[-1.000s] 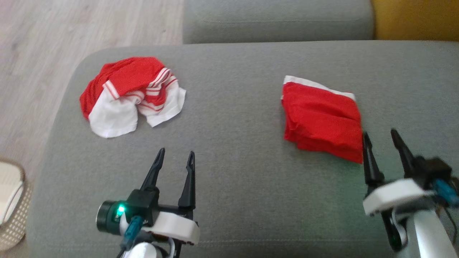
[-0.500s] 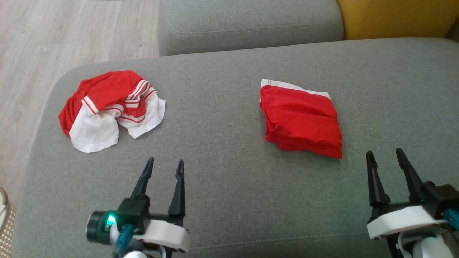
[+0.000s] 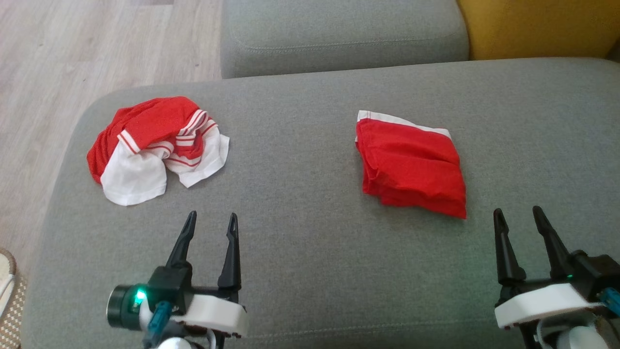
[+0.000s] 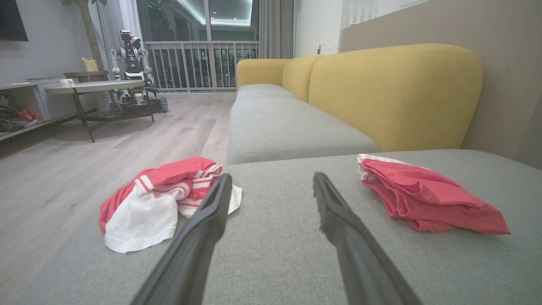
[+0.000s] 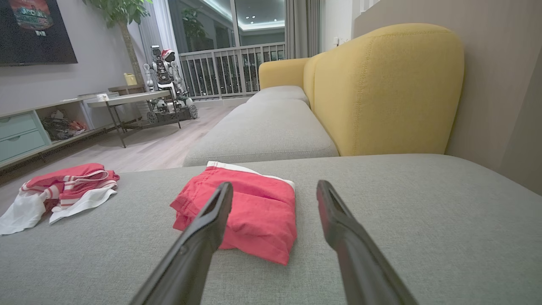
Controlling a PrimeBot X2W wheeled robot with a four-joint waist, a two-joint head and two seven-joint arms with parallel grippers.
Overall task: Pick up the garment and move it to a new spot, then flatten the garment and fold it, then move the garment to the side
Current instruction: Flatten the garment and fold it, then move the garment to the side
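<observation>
Two garments on the grey sofa seat cushion [image 3: 310,271], well apart.

Crumpled garment [image 3: 157,148]: red with white panels and stripes, bunched in a heap near the cushion's left end, close to the edge above the wood floor [image 3: 72,58]. Not flattened, not folded.

Folded garment [image 3: 411,167]: plain red with a white band along the far edge, lying as a compact stack toward the right half of the cushion. Layer edges visible on its left side.

Left gripper [image 3: 213,215]: over bare cushion, nearer the robot than the crumpled garment and a little to its right. Fingers [image 4: 203,228] spread wide, nothing between them, no contact with cloth. Points roughly between the two garments in the left wrist view.

Right gripper [image 3: 516,211]: just beyond the near right corner of the folded garment, apart from it. Fingers [image 5: 199,237] released and empty. In the right wrist view, folded garment ahead and left of centre, partly behind one fingertip.

Neither set of fingertips touches the cushion.

Beyond: second grey cushion [image 3: 339,34] and yellow backrest [image 3: 533,24]. Another robot [image 4: 131,55] parked far across the room.
</observation>
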